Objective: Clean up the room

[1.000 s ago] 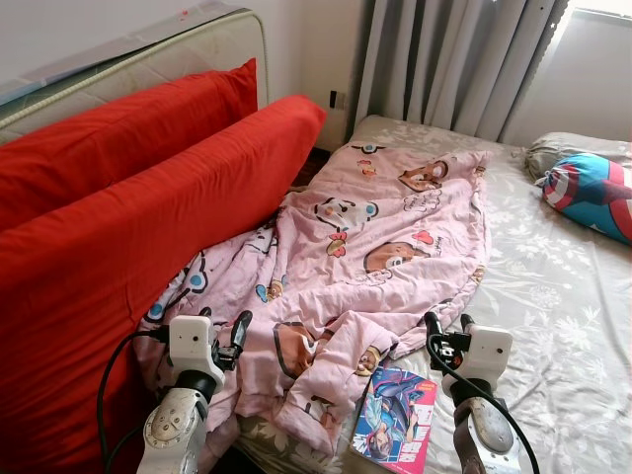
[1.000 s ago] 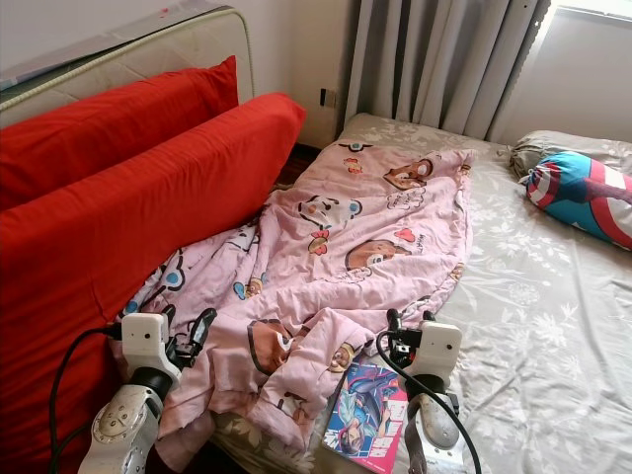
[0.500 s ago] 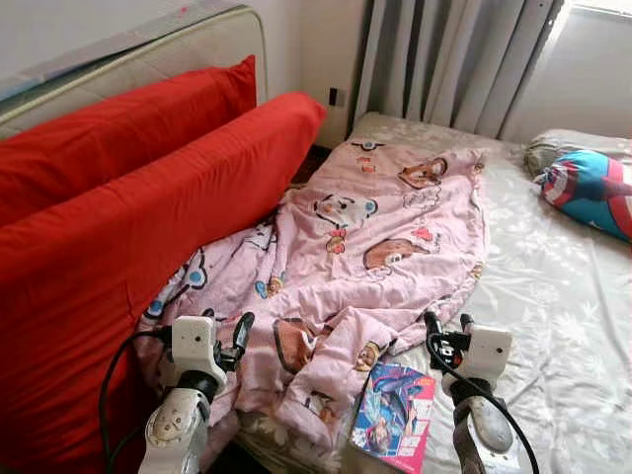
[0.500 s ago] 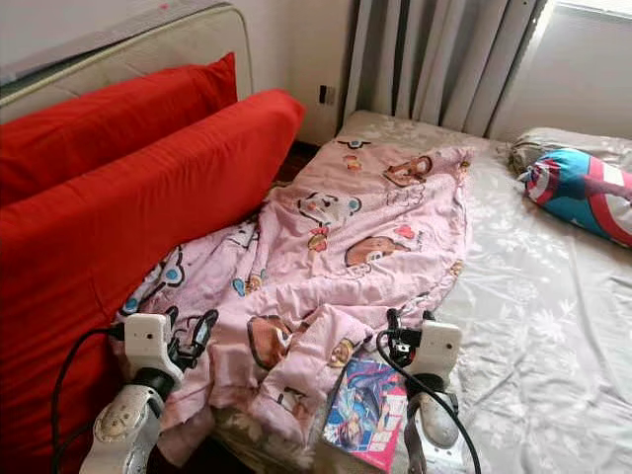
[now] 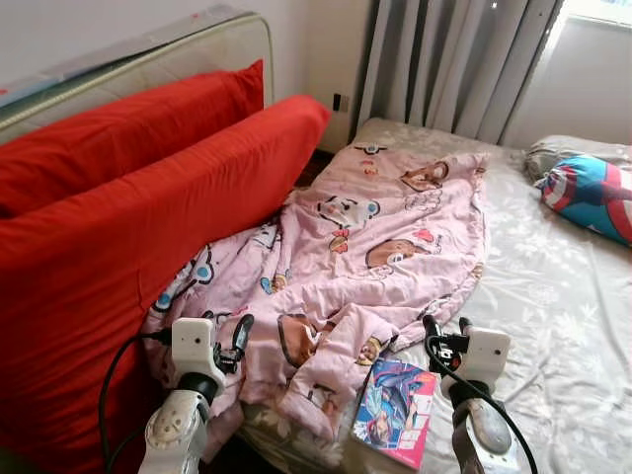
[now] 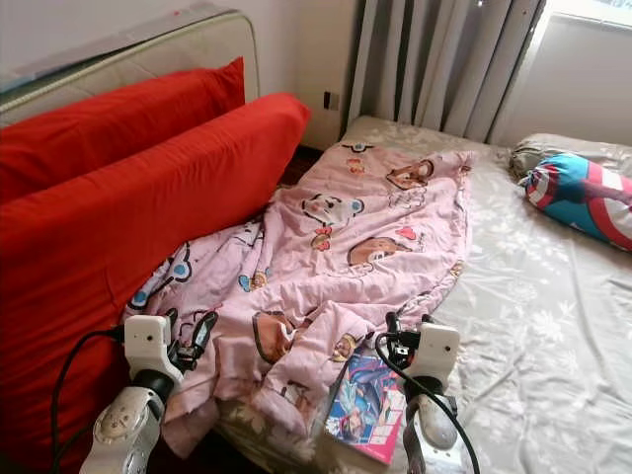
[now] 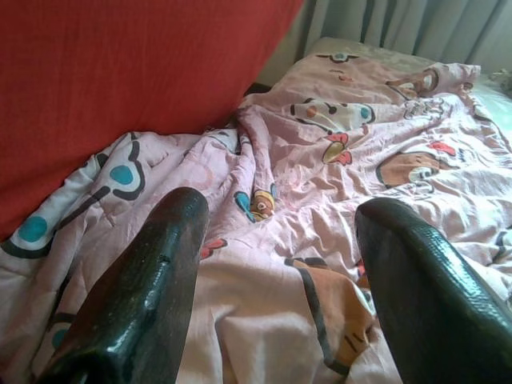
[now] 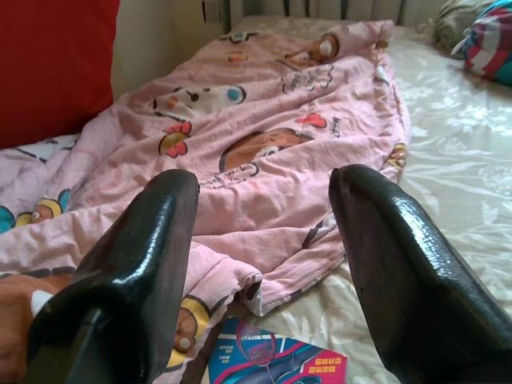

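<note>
A rumpled pink blanket [image 5: 365,257] spills off the bed's [image 5: 553,296] near-left edge against the red cushions [image 5: 148,227]. A colourful book [image 5: 397,410] lies at the near edge. Left claw [image 5: 235,341] and right claw [image 5: 446,331] hover wide open, empty; grey sheet at right lies open.

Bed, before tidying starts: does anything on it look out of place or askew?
Yes. The pink cartoon-print blanket lies crumpled and slanted, its corner hanging off the grey floral bedsheet. A colourful comic book lies at the mattress edge beside the open right gripper.
</note>
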